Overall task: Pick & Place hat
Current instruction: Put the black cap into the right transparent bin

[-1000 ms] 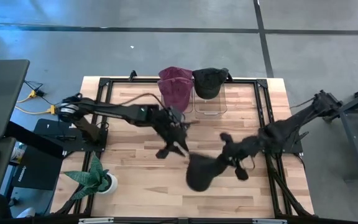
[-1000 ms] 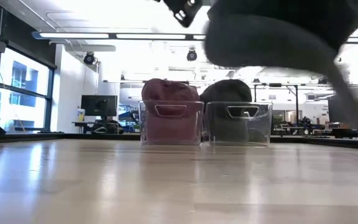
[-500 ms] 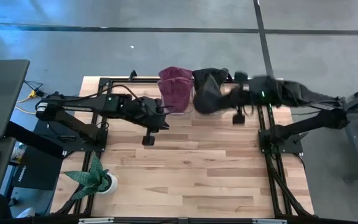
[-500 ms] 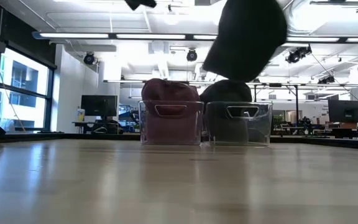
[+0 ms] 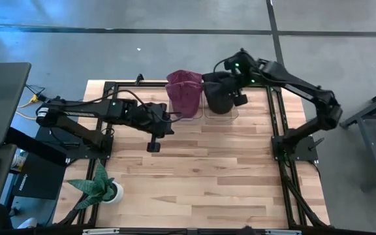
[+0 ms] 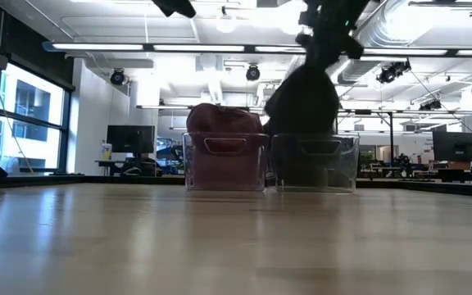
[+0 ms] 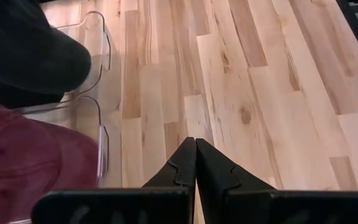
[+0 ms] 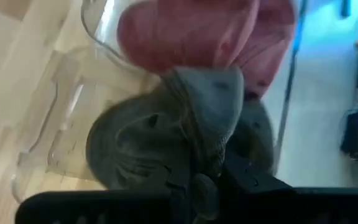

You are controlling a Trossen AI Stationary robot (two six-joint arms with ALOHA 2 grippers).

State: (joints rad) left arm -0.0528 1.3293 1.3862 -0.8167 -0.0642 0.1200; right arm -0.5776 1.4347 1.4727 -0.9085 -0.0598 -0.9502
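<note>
High view, right hand clenched on black hat over clear bin, fingertips hidden, left hand clenched, empty.

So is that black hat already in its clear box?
Partly: the black hat hangs into the right clear bin, pinched by the right end effector.

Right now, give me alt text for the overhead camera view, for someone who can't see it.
Seen from above, the right gripper holds a black hat over the clear bin at the far edge of the wooden table, beside a bin of maroon hats. The left gripper hangs shut and empty over mid-table. A potted plant stands at the near left corner.
</note>
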